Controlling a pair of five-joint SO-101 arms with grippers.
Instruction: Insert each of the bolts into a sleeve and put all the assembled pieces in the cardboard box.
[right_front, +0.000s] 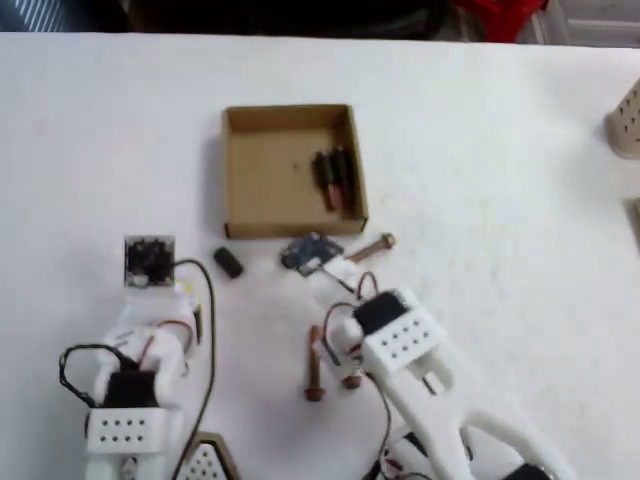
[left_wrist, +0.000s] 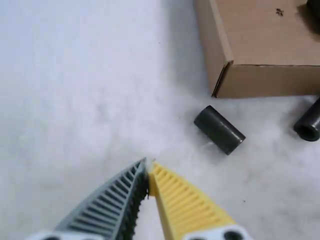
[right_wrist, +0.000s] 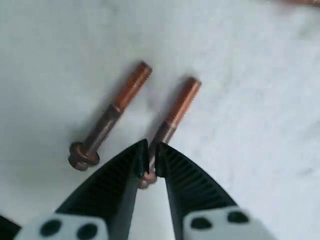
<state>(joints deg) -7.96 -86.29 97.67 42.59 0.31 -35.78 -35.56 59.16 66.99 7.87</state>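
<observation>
The right end effector (right_wrist: 151, 150) has its black fingers pressed almost together, with only a sliver of gap between them. Its tips sit above the shank of a copper-coloured bolt (right_wrist: 176, 111), close to the bolt's head. The bolt lies flat on the white desk (right_wrist: 260, 150). A second bolt (right_wrist: 112, 112) lies just beside it, roughly parallel and not touching.

The left end effector (left_wrist: 148, 164) has one grey finger and one yellow finger. They are pressed together at the tips and hold nothing. Ahead of it a black sleeve (left_wrist: 220, 131) lies on its side on the desk, near a corner of the cardboard box (left_wrist: 260, 80) but apart from it. Another sleeve (left_wrist: 309, 124) lies farther along the box's front.

In the high view, the open box holds dark assembled pieces (right_front: 335, 178) against one side wall. A third bolt (right_front: 373, 244) lies on the desk just outside the box's near corner.
</observation>
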